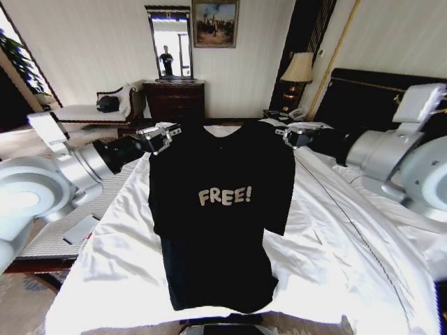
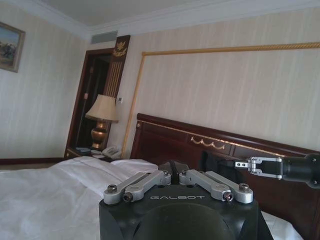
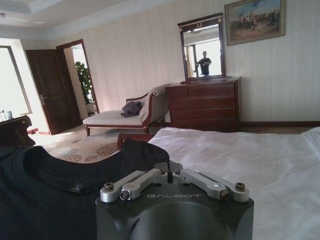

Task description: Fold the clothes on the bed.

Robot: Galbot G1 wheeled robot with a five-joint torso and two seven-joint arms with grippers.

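Black T-shirt held up by both shoulders above the bed

The left gripper (image 1: pixel 162 137) and right gripper (image 1: pixel 295 135) each pinch a shoulder of the black "FREE!" T-shirt (image 1: pixel 220 209), fingers clamped on the fabric, level with one another. The shirt hangs between them, front to the head camera, long axis vertical, its hem trailing onto the white duvet (image 1: pixel 335 258) of the bed (image 1: pixel 363 91). Neither arm is nearer; lowering it flat looks like the step in hand.

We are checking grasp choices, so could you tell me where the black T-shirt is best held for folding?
Probably at the shoulder seams, from either side: the T-shirt hangs flat above the bed, with the left gripper and right gripper pinching its shoulders.
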